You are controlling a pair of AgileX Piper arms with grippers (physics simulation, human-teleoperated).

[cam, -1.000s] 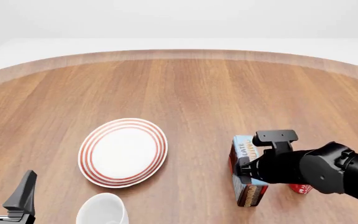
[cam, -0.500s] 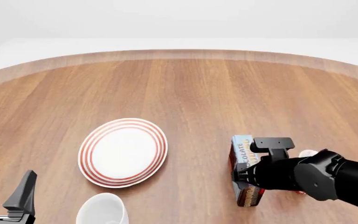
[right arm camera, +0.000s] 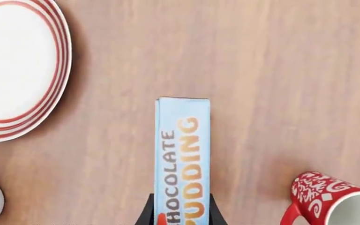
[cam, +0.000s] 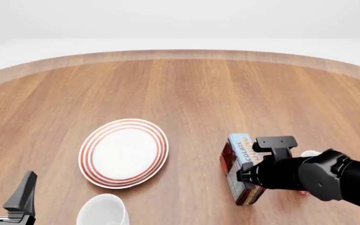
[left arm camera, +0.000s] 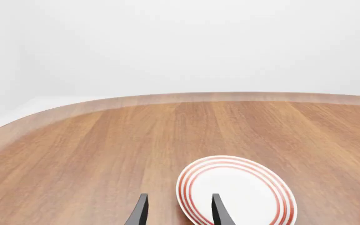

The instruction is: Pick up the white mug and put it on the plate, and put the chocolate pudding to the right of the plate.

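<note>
Wooden worktop [cam: 186, 89] carrying all | right claw [right arm camera: 178, 211] gripping chocolate pudding [cam: 241, 161] across narrow sides, right of plate [cam: 123, 152] | carton probably light, stiff, crushable | left claw [cam: 5, 190] gaping wide near white mug [cam: 103, 209], likely heavier, slippery; rim or handle grasp suiting.

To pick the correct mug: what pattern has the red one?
White ornamental pattern on red, white inside; clearest in the right wrist view.

"CHOCOLATE PUDDING" on the chocolate pudding [right arm camera: 182, 159]
</note>
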